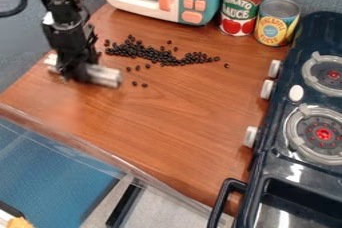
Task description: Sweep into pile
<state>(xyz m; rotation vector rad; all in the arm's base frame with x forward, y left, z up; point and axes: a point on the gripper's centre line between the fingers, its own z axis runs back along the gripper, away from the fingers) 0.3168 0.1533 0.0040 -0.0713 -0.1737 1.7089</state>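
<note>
Dozens of black beans [137, 51] lay kinda scattered on one desk [167, 117], near two cans [242, 4]. One gripper [77, 72] had its fingers clenched on one pale roll [105, 75].

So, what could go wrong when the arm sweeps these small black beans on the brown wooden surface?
The small black beans look round, so a push may scatter some; several lie apart. The whitish cylindrical thing at the black gripper might ride over some. Pushing toward the white-and-teal toy microwave could trap beans against it.
</note>
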